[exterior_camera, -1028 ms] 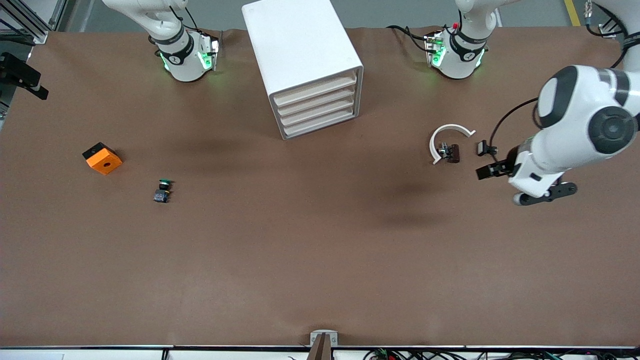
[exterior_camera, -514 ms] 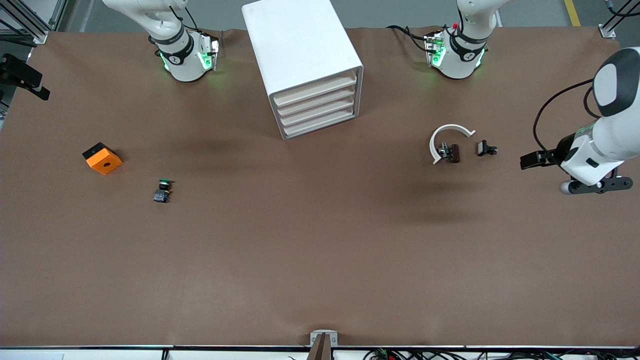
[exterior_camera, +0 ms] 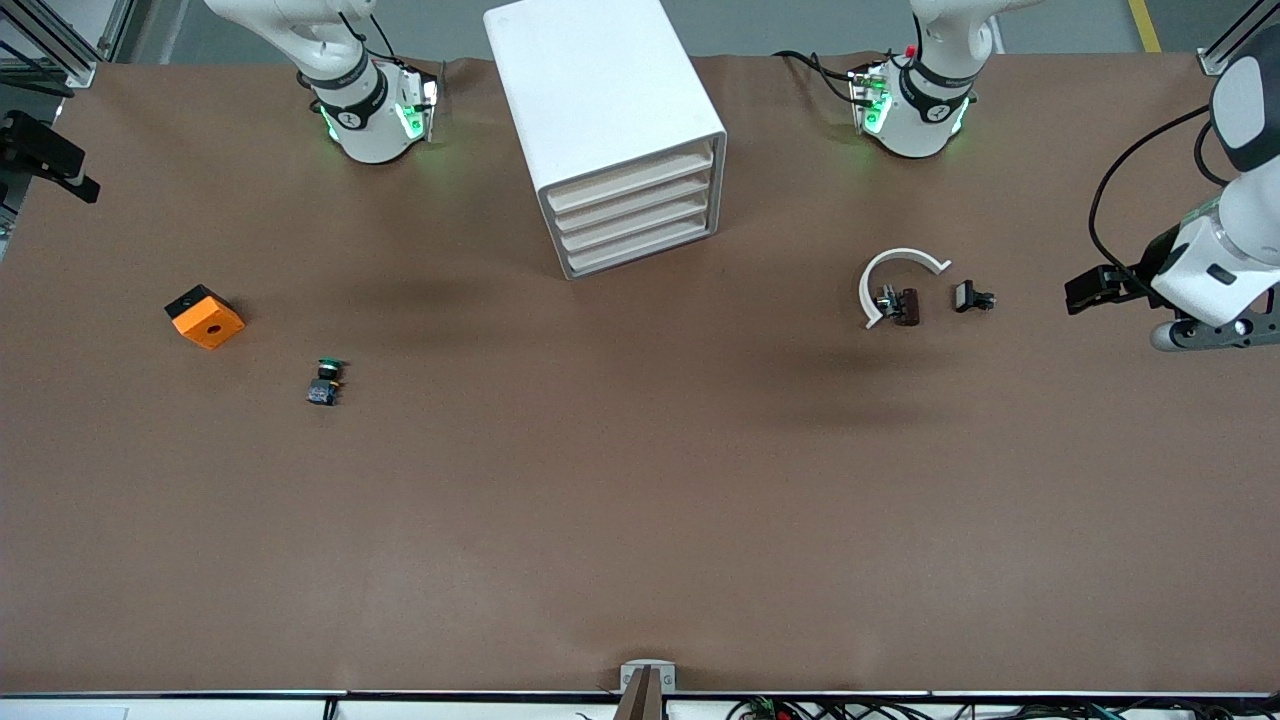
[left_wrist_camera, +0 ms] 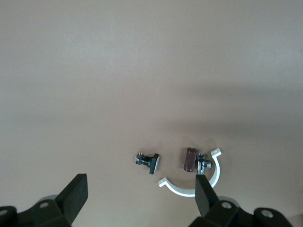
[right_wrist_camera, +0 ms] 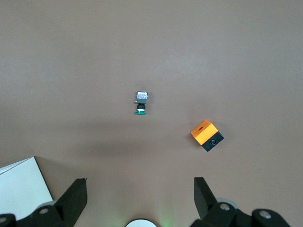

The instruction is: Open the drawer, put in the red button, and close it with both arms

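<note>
The white cabinet (exterior_camera: 600,110) stands between the two arm bases, and its corner shows in the right wrist view (right_wrist_camera: 21,187). Its top drawer (exterior_camera: 630,176) is shut, like the three below it. The red button is likely the maroon part by the white clip. My left gripper (left_wrist_camera: 140,194) is open and empty, up in the air over the left arm's end of the table. The left arm (exterior_camera: 1215,265) shows at the front view's edge. My right gripper (right_wrist_camera: 139,191) is open and empty, high over its own base (exterior_camera: 365,110).
A green-capped button (exterior_camera: 325,382) (right_wrist_camera: 140,105) and an orange block (exterior_camera: 204,316) (right_wrist_camera: 207,135) lie toward the right arm's end. A white curved clip (exterior_camera: 890,270) (left_wrist_camera: 208,182), a maroon part (exterior_camera: 905,305) (left_wrist_camera: 190,158) and a small black part (exterior_camera: 970,297) (left_wrist_camera: 149,161) lie toward the left arm's end.
The left arm has swung away from the small parts toward its end of the table. Nothing on the table has moved. The drawers stay shut.
</note>
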You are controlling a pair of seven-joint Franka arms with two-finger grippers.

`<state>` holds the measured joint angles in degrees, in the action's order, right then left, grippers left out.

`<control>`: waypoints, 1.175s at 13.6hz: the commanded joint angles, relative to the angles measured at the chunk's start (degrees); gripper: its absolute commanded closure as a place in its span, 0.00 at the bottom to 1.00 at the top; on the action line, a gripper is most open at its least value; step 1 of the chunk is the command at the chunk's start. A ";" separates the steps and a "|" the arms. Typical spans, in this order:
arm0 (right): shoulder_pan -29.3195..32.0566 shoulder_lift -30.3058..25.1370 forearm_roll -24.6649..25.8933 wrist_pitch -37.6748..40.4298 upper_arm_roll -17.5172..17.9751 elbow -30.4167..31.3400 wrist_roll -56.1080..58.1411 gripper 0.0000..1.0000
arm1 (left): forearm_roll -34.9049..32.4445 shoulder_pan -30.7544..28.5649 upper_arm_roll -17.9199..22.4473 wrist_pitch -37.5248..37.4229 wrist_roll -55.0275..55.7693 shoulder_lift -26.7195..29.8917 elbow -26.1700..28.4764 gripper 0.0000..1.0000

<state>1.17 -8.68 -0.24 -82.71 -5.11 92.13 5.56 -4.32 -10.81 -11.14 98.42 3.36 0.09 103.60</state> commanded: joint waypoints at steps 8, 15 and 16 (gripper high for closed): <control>0.32 -0.11 -0.46 0.09 0.10 -0.55 -5.83 0.00 | 3.44 11.77 10.00 -6.47 1.21 0.70 -11.38 0.00; 0.41 -0.11 -0.38 0.26 0.10 -0.46 -5.65 0.00 | 4.93 10.98 9.12 -3.52 1.30 6.49 -7.20 0.00; 0.41 -0.11 -0.38 0.35 0.10 -0.55 -5.65 0.00 | 4.93 10.89 9.12 -2.63 1.22 7.28 -6.05 0.00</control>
<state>1.17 -8.68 -0.31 -82.75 -5.16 92.09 0.58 -0.20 0.11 -2.07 93.16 4.29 3.75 93.08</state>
